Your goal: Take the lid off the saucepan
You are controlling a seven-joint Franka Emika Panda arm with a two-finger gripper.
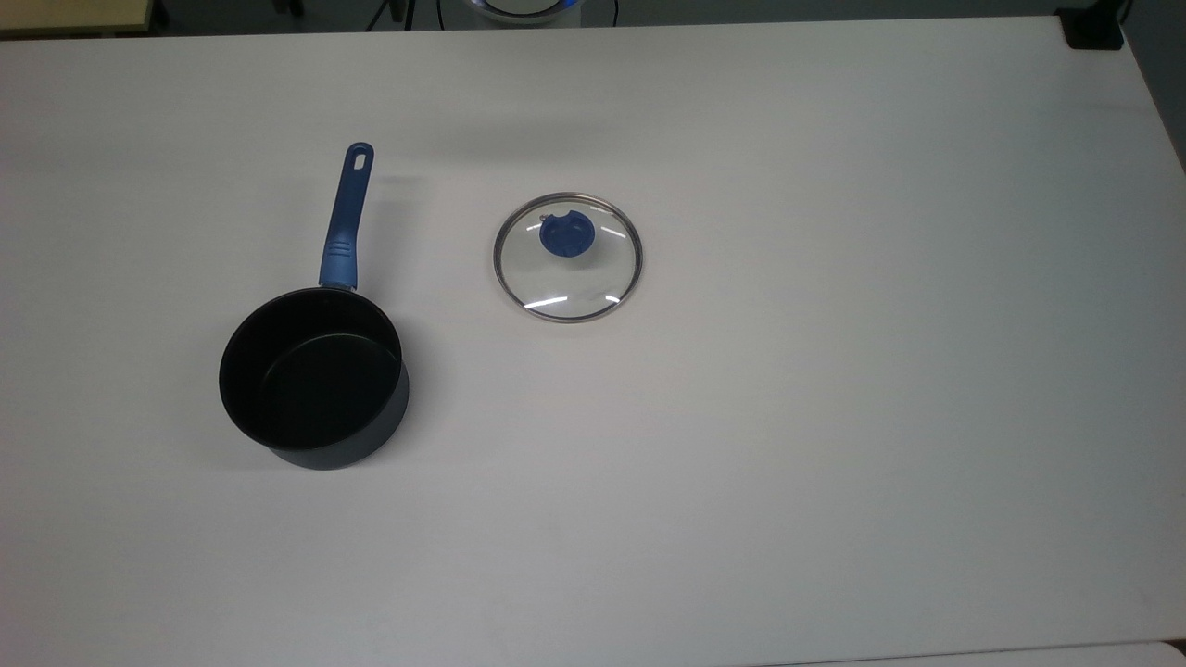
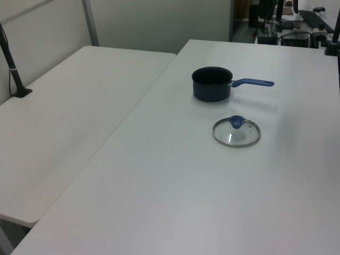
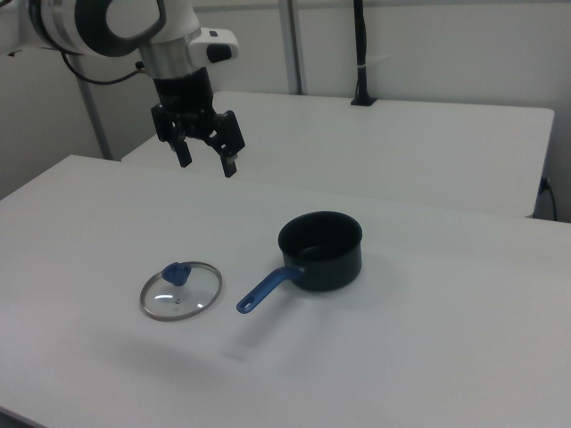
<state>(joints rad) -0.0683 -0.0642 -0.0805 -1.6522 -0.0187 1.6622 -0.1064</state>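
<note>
The lid (image 1: 567, 257) is already off the saucepan (image 1: 313, 378) and is laid flat on the white table (image 1: 834, 371), knob (image 1: 564, 234) up. In the top view the lid is seen to the right of the saucepan and a little farther back, well apart from it, with bare tabletop between the two. The glass is see-through, ringed by a thin metal rim, and the blue knob is set off-centre toward the far edge as this view shows it. Lettering on the glass cannot be made out.

The saucepan is stood upright and uncovered, its black inside visible. Its blue handle (image 1: 346, 218) is pointed toward the far edge in the top view, slightly tilted right, with the hole at its tip.

In the left view the saucepan (image 2: 211, 83) is placed farther away than the lid (image 2: 236, 132), handle (image 2: 253, 82) pointed to the left view's right. In the right view the lid (image 3: 180, 290) is found at the right view's left of the saucepan (image 3: 321, 250), and the handle (image 3: 268, 287) is angled toward the near left, its end near the lid's rim but not touching.

The gripper (image 3: 206, 155) is held high above the table in the right view, behind and above the lid, well clear of both things. Its fingers (image 3: 229, 164) are spread apart and nothing is gripped; they are pointed downward.

A second white table (image 2: 69, 117) is set beside the first at the left view's left, probably with a narrow gap between them.
</note>
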